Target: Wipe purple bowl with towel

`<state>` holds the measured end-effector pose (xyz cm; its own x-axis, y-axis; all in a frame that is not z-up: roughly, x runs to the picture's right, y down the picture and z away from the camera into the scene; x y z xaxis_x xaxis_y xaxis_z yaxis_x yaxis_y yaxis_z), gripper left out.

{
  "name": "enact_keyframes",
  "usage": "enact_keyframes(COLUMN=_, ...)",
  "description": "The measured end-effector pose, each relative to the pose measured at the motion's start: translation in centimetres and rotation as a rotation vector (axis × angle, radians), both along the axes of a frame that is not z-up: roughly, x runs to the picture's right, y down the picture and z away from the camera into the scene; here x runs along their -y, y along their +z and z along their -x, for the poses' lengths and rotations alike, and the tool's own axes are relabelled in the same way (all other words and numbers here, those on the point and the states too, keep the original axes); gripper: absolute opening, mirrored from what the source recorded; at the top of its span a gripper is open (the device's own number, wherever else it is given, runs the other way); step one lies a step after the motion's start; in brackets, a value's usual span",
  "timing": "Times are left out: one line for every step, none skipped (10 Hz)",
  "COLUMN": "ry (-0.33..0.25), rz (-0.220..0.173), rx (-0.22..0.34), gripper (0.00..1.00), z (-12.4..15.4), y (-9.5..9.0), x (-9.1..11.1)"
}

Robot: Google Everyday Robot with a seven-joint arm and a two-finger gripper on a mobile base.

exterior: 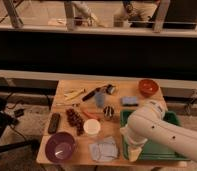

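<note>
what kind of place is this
Probably a robot test area: a wooden table strewn with props like the purple bowl and towel, the claw well above the green tray's left edge.

The rumpled grey-blue towel (104,148) lies flat just left of the spread jaws; the glossy purple bowl (60,146) stands upright farther left.

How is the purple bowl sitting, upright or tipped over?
Upright: the purple bowl shows its round mouth and pale inside facing up. The claw hangs just right of the towel, apart from the bowl.
</note>
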<state>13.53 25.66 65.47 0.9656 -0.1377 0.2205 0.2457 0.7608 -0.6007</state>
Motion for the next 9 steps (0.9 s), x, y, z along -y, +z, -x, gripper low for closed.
enact_keyframes(ry=-0.018, rz=0.017, rx=0.014, gripper=0.80, z=0.8, y=0.1, x=-0.8)
enact_keyframes(ry=-0.033, rz=0.037, rx=0.029, gripper=0.80, z=2.1, y=0.2, x=-1.9)
enact_keyframes(ry=-0.053, rz=0.058, rx=0.047, gripper=0.80, z=4.2, y=0.5, x=-3.0)
enact_keyframes(ry=-0.069, rz=0.073, rx=0.063, gripper=0.80, z=5.8, y=0.9, x=-3.9)
enact_keyframes(ry=-0.089, rz=0.087, rx=0.097, gripper=0.80, z=8.2, y=1.6, x=-5.0)
enact_keyframes(ry=-0.099, rz=0.086, rx=0.113, gripper=0.80, z=9.1, y=2.1, x=-5.4)
enact_keyframes(ry=-0.104, rz=0.084, rx=0.127, gripper=0.80, z=9.6, y=2.5, x=-5.5)
enact_keyframes(ry=-0.111, rz=0.074, rx=0.137, gripper=0.80, z=9.8, y=3.2, x=-5.5)
enact_keyframes(ry=-0.115, rz=0.060, rx=0.143, gripper=0.80, z=9.7, y=4.1, x=-5.1)
